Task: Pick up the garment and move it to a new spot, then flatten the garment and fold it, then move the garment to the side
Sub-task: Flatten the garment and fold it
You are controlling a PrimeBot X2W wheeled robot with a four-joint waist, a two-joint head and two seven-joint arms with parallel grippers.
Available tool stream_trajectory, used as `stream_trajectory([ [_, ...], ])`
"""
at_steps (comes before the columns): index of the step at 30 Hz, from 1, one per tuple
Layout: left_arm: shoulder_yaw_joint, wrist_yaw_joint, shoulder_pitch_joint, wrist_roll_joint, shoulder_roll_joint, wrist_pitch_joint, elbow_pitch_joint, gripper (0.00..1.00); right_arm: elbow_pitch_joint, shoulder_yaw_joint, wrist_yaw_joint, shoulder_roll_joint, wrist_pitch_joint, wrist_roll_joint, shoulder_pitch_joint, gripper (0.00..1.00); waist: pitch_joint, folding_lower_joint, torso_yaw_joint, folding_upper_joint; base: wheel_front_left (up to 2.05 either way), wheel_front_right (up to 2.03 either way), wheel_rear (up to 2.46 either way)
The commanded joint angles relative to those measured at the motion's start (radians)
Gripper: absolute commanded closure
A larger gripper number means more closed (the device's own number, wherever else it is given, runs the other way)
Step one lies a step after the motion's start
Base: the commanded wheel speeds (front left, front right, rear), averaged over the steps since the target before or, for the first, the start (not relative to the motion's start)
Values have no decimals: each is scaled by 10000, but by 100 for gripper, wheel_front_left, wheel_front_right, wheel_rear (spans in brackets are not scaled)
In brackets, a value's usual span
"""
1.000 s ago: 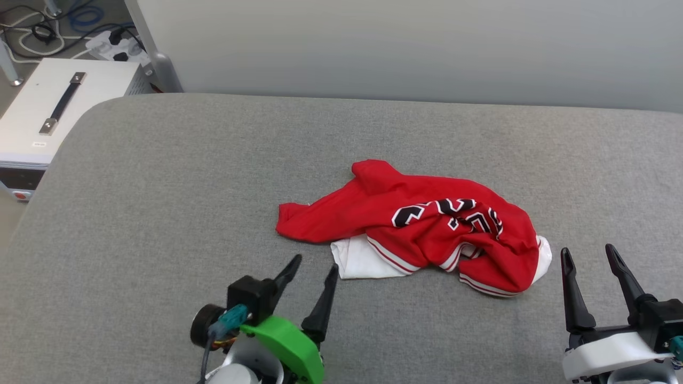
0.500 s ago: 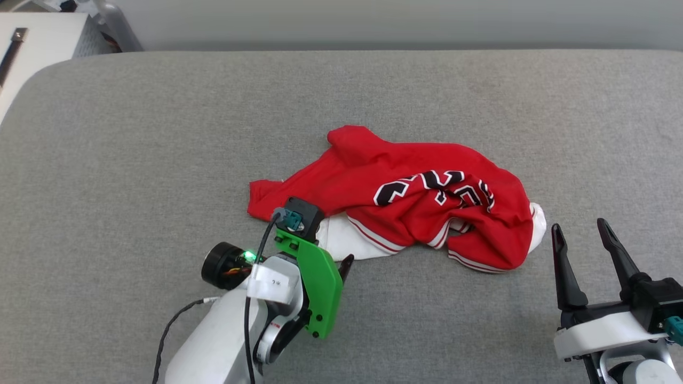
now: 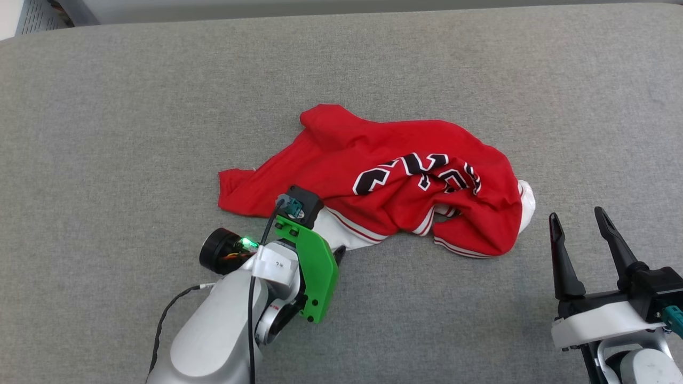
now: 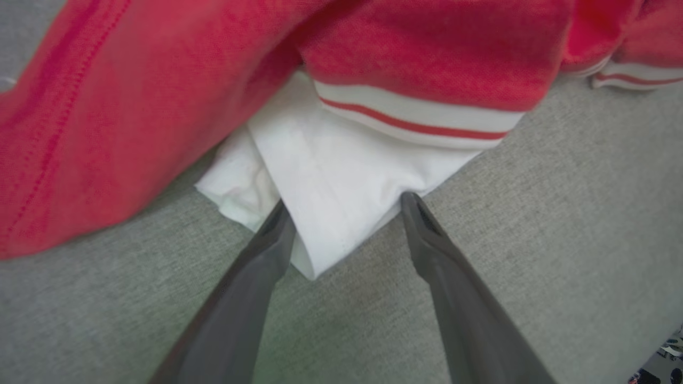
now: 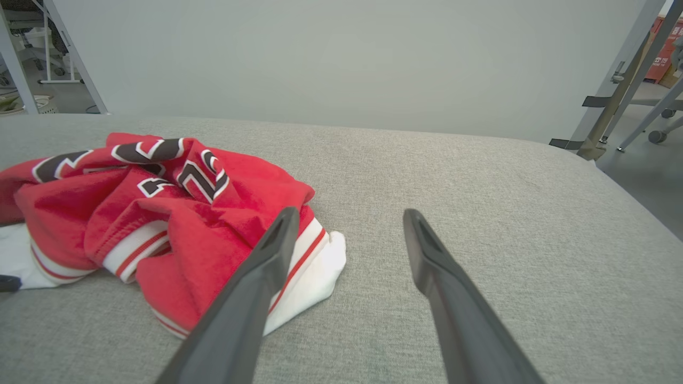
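Note:
The garment, a red jersey with white sleeves, striped trim and black white-outlined lettering, lies crumpled near the middle of the grey padded table. My left gripper is open, pointing down at the garment's near-left edge, its fingers straddling a white sleeve corner. In the head view the left wrist covers that corner. My right gripper stands open just right of the garment, fingers pointing away from me, nothing between them. The right wrist view shows the garment to the left of the right gripper.
The grey padded surface stretches wide on all sides of the garment. A pale wall rises behind the table's far edge. Metal frame legs stand off the table's right end.
The head camera has tilted down, shifting the whole picture. My left arm swung over from beside the white sleeve and now points down onto its corner. The right gripper keeps its place.

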State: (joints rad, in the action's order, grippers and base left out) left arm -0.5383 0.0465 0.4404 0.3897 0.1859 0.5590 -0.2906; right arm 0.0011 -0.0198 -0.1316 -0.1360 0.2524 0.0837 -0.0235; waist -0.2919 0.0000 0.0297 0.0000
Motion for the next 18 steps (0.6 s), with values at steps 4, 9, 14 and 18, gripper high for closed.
stream_trajectory([
  [4,-165,260,-122,347,-100,218,-487,100,86,-35,9,8,92,-53,-130,0,119,0,-75,0,0,0,0],
  [9,-232,403,-595,679,-109,-21,0,100,241,-145,9,46,92,-72,6,0,604,0,-341,0,0,0,0],
  [14,-184,397,-1424,1151,46,59,1343,100,372,-268,9,91,93,-65,245,0,1290,0,-740,0,0,0,0],
  [18,63,242,-2098,1631,274,275,2728,100,422,-336,9,165,93,-87,476,0,1696,0,-1096,0,0,0,0],
])
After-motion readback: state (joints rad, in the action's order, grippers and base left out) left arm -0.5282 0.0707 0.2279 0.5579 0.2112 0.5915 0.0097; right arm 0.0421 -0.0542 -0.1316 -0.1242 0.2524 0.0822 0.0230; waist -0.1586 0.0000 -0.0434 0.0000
